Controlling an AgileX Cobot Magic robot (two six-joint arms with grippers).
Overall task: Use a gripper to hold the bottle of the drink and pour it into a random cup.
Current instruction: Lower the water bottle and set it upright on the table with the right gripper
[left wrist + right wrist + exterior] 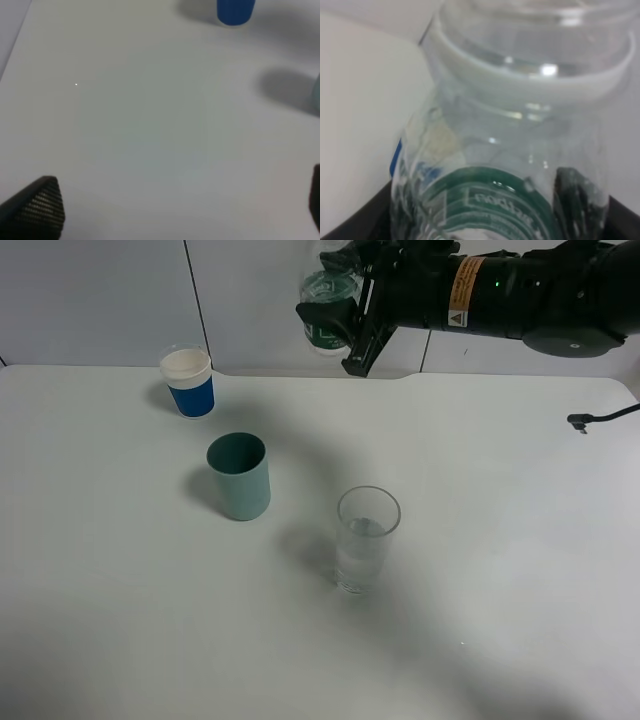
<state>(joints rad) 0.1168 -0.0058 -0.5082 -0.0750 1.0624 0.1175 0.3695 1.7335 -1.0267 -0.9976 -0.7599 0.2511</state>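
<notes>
Black-fingered, the left gripper [177, 212] hangs wide open and empty over the worktop [520, 620]. Nearest the front edge, about mid-width, stands the cup [368, 538], a tall clear tumbler that looks brittle and easily tipped. Above the far edge, the right gripper [352, 318] has its jaws clamped on the bottle of the drink [326, 302], held in the air. Its thin plastic is probably light, slick and squashy, so the labelled waist should give the firmest hold.
</notes>
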